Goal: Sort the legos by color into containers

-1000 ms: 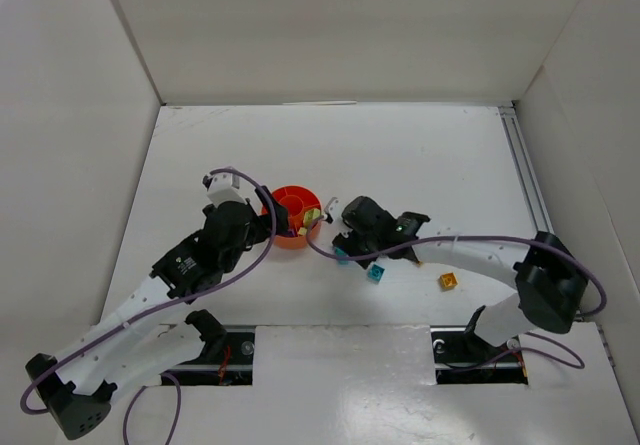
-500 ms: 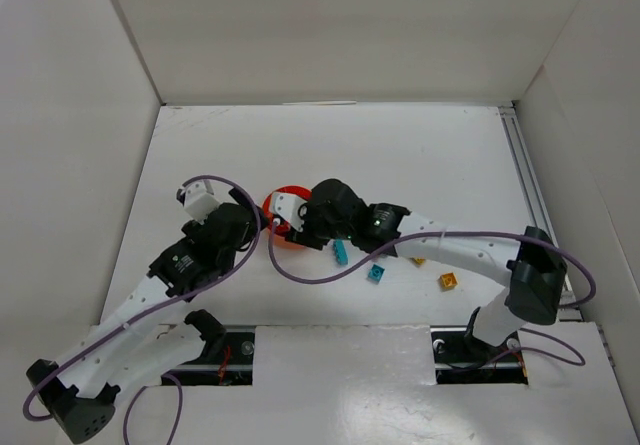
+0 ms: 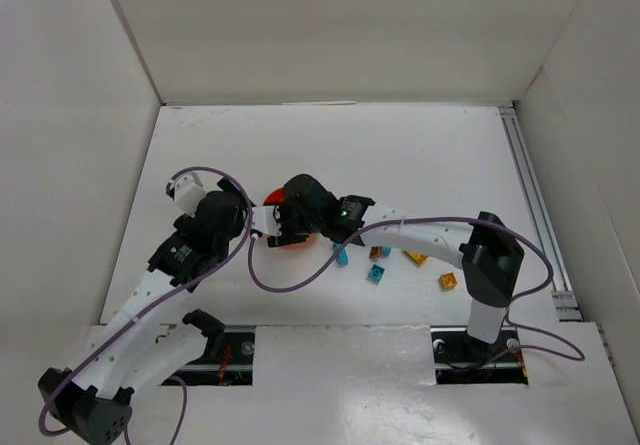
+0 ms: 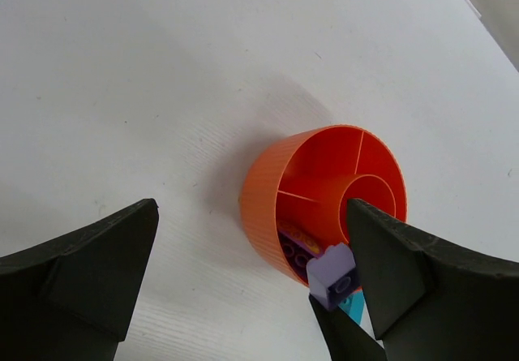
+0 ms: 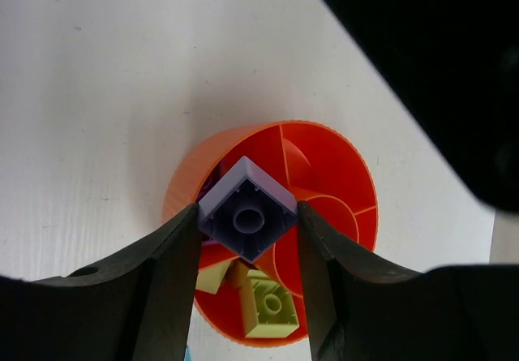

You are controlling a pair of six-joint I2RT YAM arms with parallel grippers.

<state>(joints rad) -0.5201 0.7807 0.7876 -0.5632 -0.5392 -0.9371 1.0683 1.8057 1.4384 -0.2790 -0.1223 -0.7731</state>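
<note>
Right pincer (image 5: 247,215): narrow, closed on one pale purple brick (image 5: 247,209), a finger against each of two opposite corners. The brick hangs over the orange dish (image 5: 324,162), not touching it, above the wedges on the wall side rather than over the hub.

Dish contents, right wrist view:
- Yellow-green bricks (image 5: 268,304) fill one wedge just below the held brick.
- Dark purple bricks (image 4: 296,247) lie in the neighbouring wedge, largely hidden under the held brick; the left wrist view shows them better.
- The wedges on the far side show bare orange floor.

Left pincer (image 4: 251,207): jaws wide, holding nothing. It sits well above the dish, looking down into it, with one finger to either side of the view. It does not touch the dish.

The dish stands upright on the white surface (image 3: 400,155), mostly covered from above by the right arm's wrist.

Loose on the surface, to the right of the dish:
- Two teal bricks (image 3: 341,256) (image 3: 375,274), the first nearer the dish.
- Two orange-yellow bricks (image 3: 415,257) (image 3: 447,281) farther right.
- A small orange brick between them.
</note>
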